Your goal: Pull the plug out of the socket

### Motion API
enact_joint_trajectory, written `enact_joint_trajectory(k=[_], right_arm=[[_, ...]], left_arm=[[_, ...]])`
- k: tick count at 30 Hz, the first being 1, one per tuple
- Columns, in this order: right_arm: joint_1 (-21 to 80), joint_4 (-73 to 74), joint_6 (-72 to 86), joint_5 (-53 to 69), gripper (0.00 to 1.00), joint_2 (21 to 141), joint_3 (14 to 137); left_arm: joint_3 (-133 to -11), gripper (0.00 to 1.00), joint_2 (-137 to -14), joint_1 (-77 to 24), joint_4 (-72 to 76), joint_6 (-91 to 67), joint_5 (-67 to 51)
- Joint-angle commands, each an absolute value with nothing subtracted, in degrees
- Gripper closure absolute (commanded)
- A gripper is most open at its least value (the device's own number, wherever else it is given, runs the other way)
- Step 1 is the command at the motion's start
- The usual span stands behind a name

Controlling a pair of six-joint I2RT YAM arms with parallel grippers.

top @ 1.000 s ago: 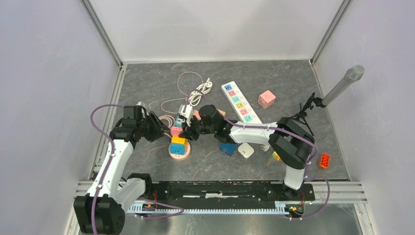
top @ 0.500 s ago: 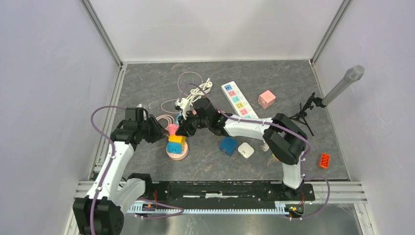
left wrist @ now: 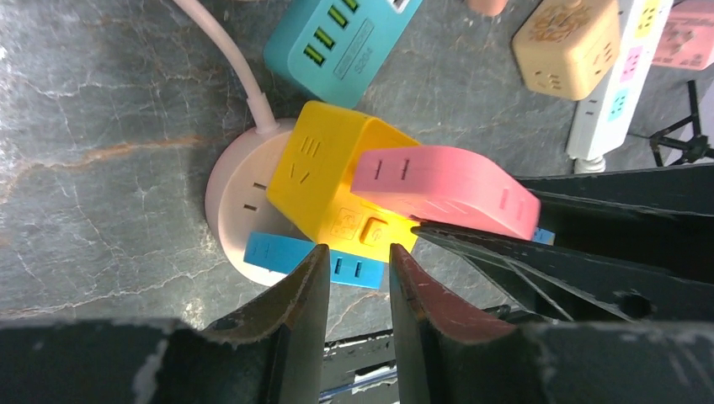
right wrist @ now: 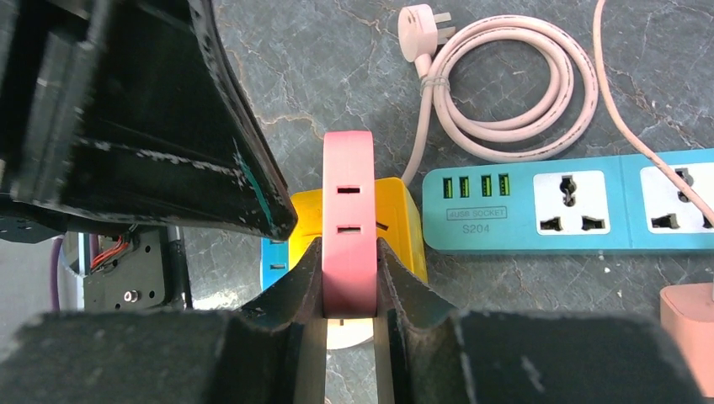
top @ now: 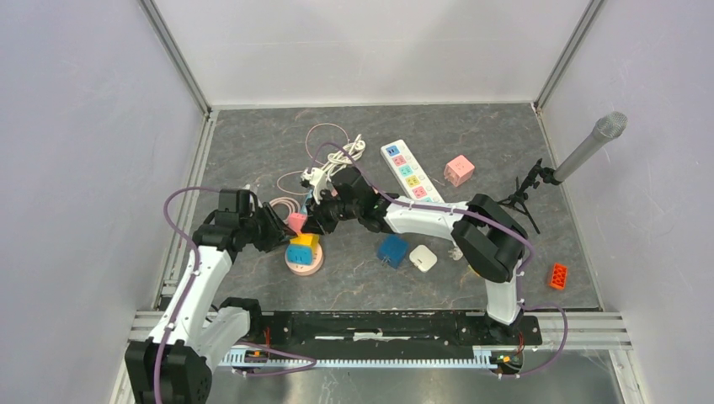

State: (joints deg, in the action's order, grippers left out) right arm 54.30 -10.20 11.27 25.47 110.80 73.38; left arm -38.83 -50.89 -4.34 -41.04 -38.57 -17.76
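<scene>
Now my right gripper [right wrist: 348,257] clamps the plug [right wrist: 348,185] at center frame; I should pull straight off the cube [right wrist: 396,210], left gripper [left wrist: 358,259] bracing, its grip unclear.

Grey marbled tabletop [top: 497,143], boxed by plain pale walls [top: 370,50]; metal posts [top: 173,55] at both far corners, seemingly aluminium; even light.

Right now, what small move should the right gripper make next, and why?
Probably pull the pink plug straight away from the yellow cube socket, only a little. The right gripper clamps both its flat sides, and the plug is seated against the cube.
</scene>
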Motion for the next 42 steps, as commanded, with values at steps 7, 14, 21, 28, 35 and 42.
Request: enact_joint_trajectory(k=[7,14,21,28,35,42], right_arm=[[54.0,-21.0,11.1,29.1,1.00,106.7,68.0],[54.6,-29.5,7.3,30.5,1.00,102.8,62.9],[54.7,-30.9,9.4,28.8,1.00,103.0,62.4],[54.6,-31.3,12.4,25.7,1.00,102.1,61.3],[53.5,-39.2,19.8,30.3,1.00,101.8,59.9],[56.1,-31.2,4.3,22.4,1.00,100.6,60.0]], left_arm=[[-37.3,0.63,-54.4,-5.4,-41.5,-39.2,-13.6],[-37.3,0.65,-55.4,-6.9,-43.3,-40.6,-10.0],[-36.3,0.66,-56.2,-9.4,-38.8,-42.5,-11.8],[-35.0,0.66,-57.0,-11.0,-36.8,-43.1,-11.9],[-31.7,0.75,-54.9,-14.0,-36.8,-46.4,-9.8],[-30.5,0.77,-55.1,-14.7,-36.7,-46.9,-9.3]])
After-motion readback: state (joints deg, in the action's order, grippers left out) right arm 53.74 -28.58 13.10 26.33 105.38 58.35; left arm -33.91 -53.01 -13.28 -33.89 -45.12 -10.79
